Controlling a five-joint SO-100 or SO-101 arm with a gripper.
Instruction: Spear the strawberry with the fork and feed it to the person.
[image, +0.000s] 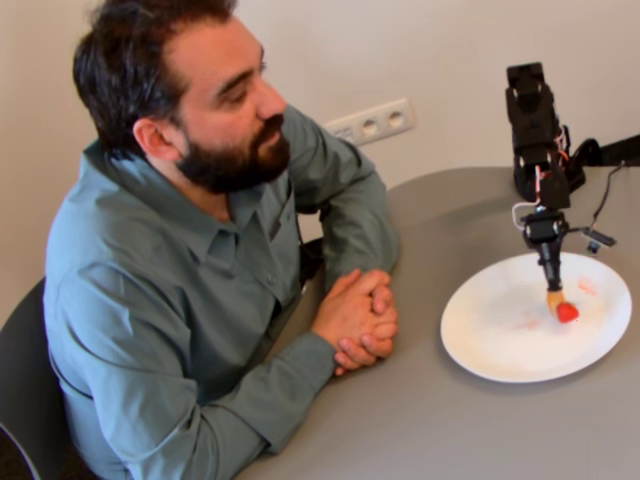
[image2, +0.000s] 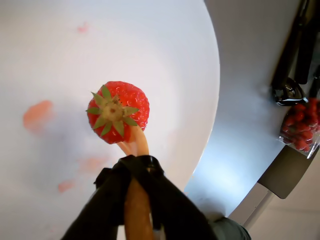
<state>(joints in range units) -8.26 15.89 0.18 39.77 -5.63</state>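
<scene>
The gripper (image2: 131, 172) is clamping the fork (image2: 136, 150), whose tines are entering the strawberry (image2: 119, 112); pressing straight down should be seating it firmly.

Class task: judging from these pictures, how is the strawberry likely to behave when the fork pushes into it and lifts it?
The strawberry is rounded, so it may roll on the smooth plate. Pink smears suggest soft, juicy flesh, easily pierced. It probably lifts lightly but could slip off the fork.

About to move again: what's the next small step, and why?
Probably lift the fork straight up a little. Its tines look sunk into the strawberry, which sits low over the plate; the man waits across the table.
</scene>
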